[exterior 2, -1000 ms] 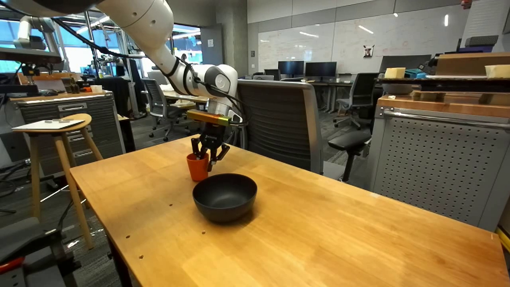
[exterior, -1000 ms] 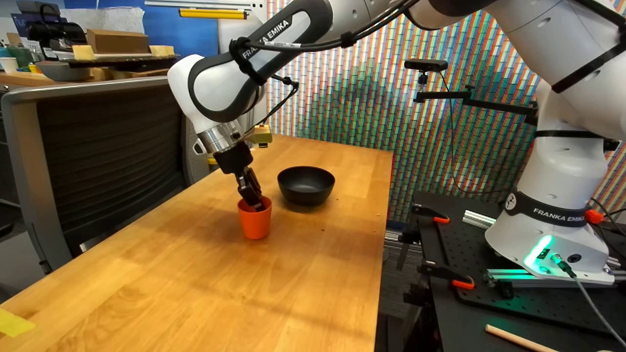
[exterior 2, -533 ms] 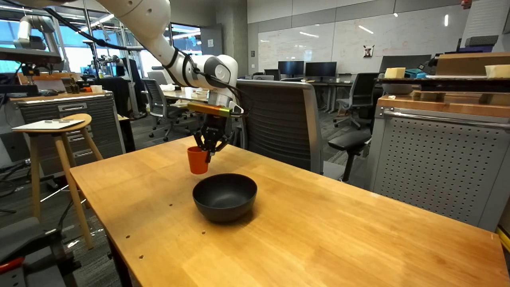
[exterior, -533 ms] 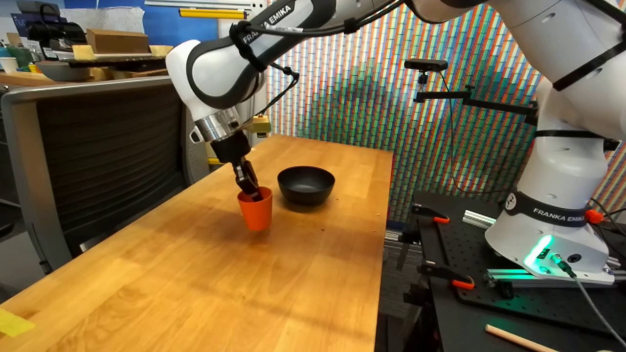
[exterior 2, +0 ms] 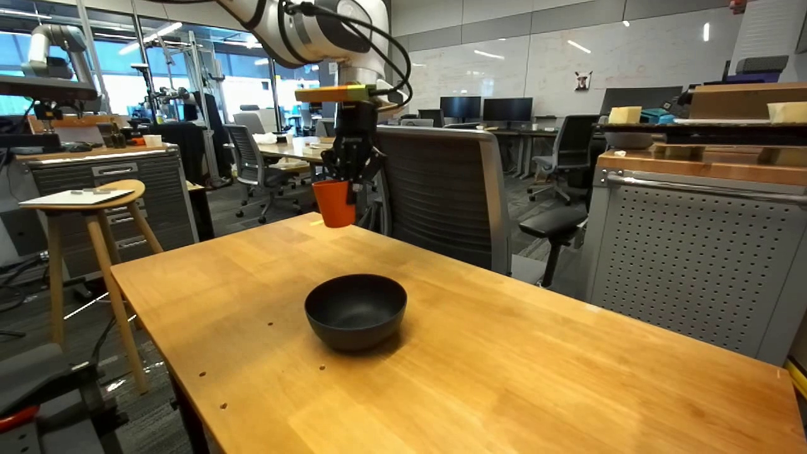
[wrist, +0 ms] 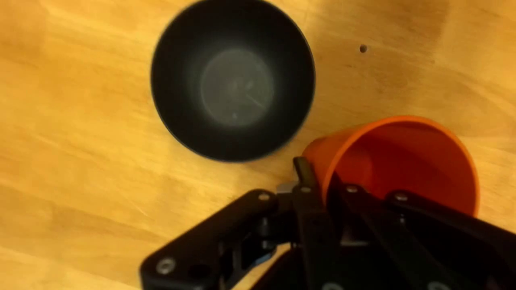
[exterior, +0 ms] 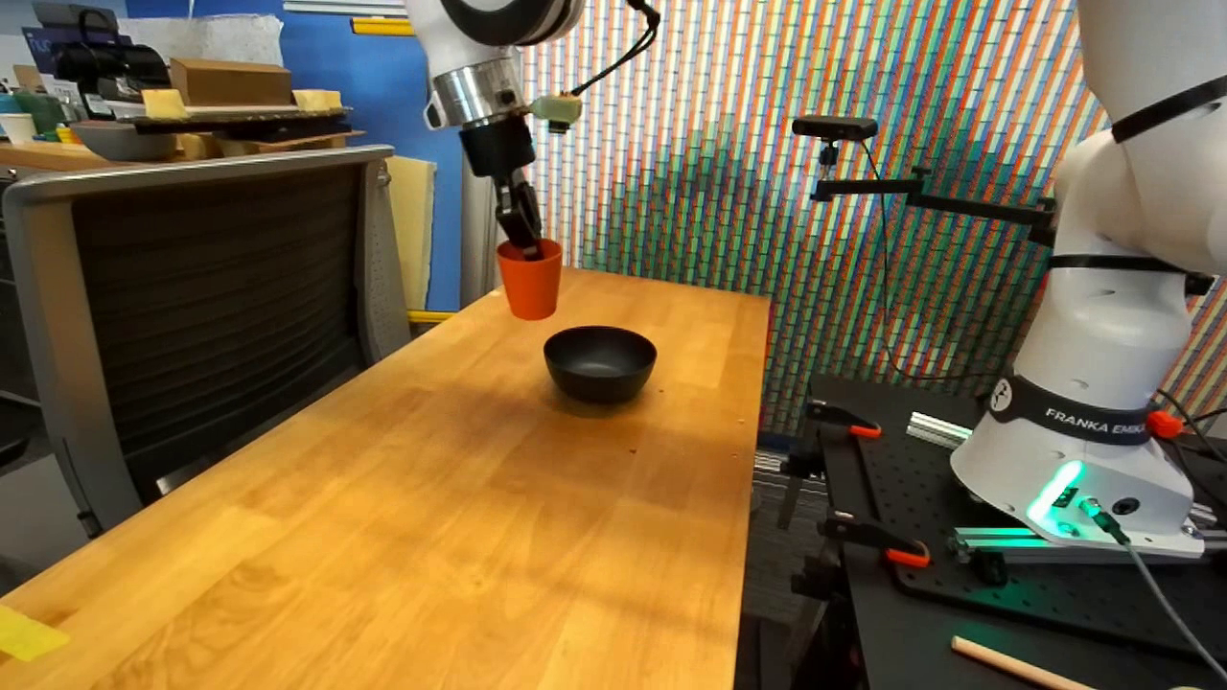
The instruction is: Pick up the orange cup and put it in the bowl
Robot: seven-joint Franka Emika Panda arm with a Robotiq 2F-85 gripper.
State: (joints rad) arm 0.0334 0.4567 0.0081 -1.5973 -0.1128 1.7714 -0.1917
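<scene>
On a wooden table (exterior 2: pixel 555 378) sits the bowl (exterior 2: pixel 355 312). Higher, off to one side, the gripper (wrist: pixel 321 177) pinches one wall of the cup (exterior: pixel 530 289), mouth up in mid-air. Carrying looks in hand; next it should centre over the bowl, lower and release.

Wears smooth, rounded white shells (exterior: pixel 1162 192) broken by black panels (exterior: pixel 498 31) and bound with black straps (exterior: pixel 1169 107). Carries around the base (exterior: pixel 1102 331) a black band (exterior: pixel 1074 414) lettered FRANKA EMIKA in white beside a round emblem (exterior: pixel 1002 395), and below that a glowing green strip (exterior: pixel 1054 491) and a dark round socket (exterior: pixel 1125 505). Ends in a silvery metal collar (exterior: pixel 476 94) and a black gripper (wrist: pixel 324 179) with hinged links (wrist: pixel 213 231) and pale round screw heads (wrist: pixel 165 266). Trails looped black cables (exterior 2: pixel 408 68) beside a flat orange housing (exterior 2: pixel 331 94) with a yellow-green end.
</scene>
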